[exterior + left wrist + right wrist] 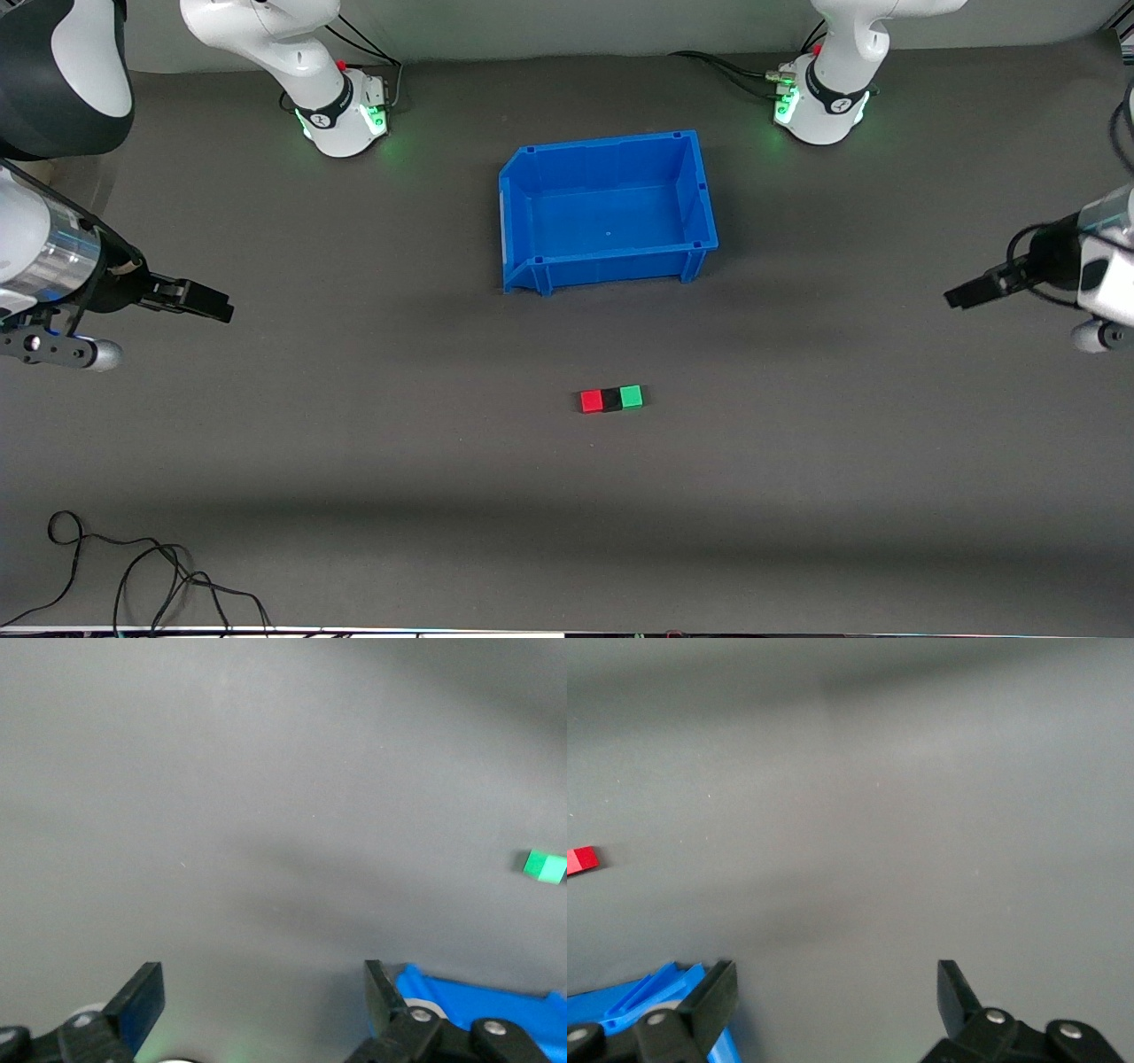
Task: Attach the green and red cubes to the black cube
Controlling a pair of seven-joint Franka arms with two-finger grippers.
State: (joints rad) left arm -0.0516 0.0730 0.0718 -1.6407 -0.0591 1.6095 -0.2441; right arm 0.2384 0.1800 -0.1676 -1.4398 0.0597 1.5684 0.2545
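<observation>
The red cube (591, 401), the black cube (611, 400) and the green cube (631, 396) sit in one touching row on the table, nearer the front camera than the blue bin, the black one in the middle. The green cube also shows in the left wrist view (544, 866) and the red cube in the right wrist view (582, 859). My left gripper (955, 297) hangs open and empty over the table at the left arm's end. My right gripper (221, 310) hangs open and empty over the right arm's end. Both are well away from the cubes.
A blue bin (691, 190) stands empty in the middle of the table, between the arm bases and the cubes. A black cable (133, 567) lies near the front edge at the right arm's end.
</observation>
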